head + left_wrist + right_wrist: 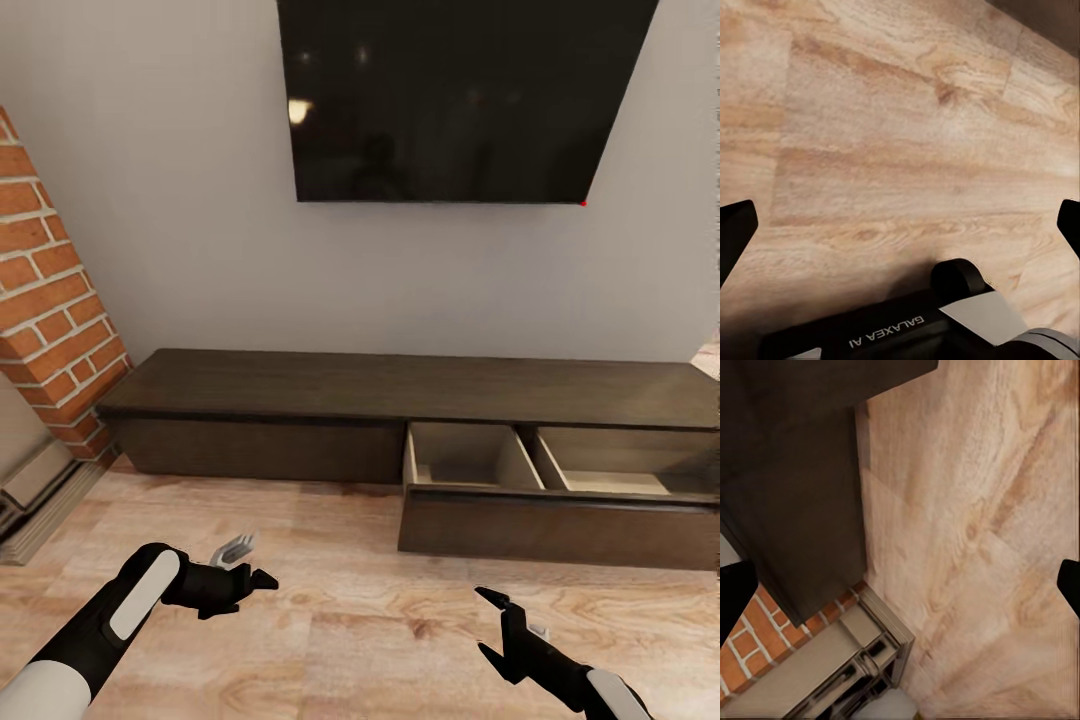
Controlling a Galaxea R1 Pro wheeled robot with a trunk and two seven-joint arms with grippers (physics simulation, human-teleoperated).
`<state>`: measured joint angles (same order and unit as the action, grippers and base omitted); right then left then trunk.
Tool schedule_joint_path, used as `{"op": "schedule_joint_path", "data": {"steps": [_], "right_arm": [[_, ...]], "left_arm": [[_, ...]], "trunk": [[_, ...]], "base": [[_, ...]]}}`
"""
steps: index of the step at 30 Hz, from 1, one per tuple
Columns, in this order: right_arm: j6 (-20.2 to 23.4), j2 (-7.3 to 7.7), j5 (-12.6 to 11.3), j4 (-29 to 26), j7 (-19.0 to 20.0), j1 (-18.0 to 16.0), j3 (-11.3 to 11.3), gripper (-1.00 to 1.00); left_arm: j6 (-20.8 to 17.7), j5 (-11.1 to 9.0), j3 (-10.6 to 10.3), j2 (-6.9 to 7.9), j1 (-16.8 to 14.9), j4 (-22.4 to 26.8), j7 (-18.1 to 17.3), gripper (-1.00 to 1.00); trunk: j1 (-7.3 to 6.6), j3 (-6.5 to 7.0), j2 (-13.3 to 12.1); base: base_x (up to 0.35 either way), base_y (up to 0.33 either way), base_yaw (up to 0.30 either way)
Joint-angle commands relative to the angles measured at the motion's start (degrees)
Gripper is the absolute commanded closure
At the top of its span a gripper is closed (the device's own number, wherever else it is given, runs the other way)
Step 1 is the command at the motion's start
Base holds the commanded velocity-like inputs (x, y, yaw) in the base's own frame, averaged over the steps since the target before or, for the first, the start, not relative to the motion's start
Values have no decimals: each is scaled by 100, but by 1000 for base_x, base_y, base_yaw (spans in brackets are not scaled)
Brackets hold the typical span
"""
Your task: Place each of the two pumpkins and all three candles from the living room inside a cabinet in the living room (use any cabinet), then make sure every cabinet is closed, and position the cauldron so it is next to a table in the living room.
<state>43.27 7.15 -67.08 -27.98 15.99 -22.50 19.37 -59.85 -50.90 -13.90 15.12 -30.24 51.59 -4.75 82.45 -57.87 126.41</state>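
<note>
The long, low dark-brown cabinet (400, 390) stands against the grey wall. Its right-hand drawer (560, 525) is pulled out over the floor, and the visible parts of its two pale compartments (470, 455) are bare. The left drawer front is flush. My left gripper (250, 563) hovers open over the plank floor, well in front of the cabinet's left half, with nothing between its fingers (735, 236). My right gripper (490, 625) is also open and empty, just in front of the drawer. The cabinet's dark end (802, 472) appears in the right wrist view. Pumpkins, candles, cauldron and table are out of view.
A red brick fireplace column (50, 300) with a metal hearth frame (862, 660) stands at the cabinet's left end. A large black TV (450, 100) hangs on the wall above the cabinet. Light wood floor (360, 620) lies between me and the cabinet.
</note>
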Motion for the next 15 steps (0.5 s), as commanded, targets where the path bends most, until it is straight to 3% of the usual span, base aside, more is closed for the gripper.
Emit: {"op": "schedule_joint_path", "data": {"steps": [1, 5, 10, 15], "right_arm": [[-1, -1, 2, 1, -3, 0, 0, -100], [-2, -1, 6, 2, -8, 0, 2, -100], [-2, -2, 11, 1, -14, 0, 4, -100], [-3, -3, 11, -1, -17, 0, -1, -100]], "left_arm": [[0, 2, 0, 0, 0, 0, 0, -100], [0, 1, 1, 0, 0, 0, -1, -100], [0, 1, -5, 0, 0, 0, -1, -100], [0, 8, -7, 0, 0, 0, 0, -100]], "trunk": [[-23, 18, -42], [-110, 90, -202], [-220, 180, -402], [-330, 270, -603]], "base": [[-316, 0, 0], [-323, 0, 84], [-308, 0, 249], [-88, 0, 286]]}}
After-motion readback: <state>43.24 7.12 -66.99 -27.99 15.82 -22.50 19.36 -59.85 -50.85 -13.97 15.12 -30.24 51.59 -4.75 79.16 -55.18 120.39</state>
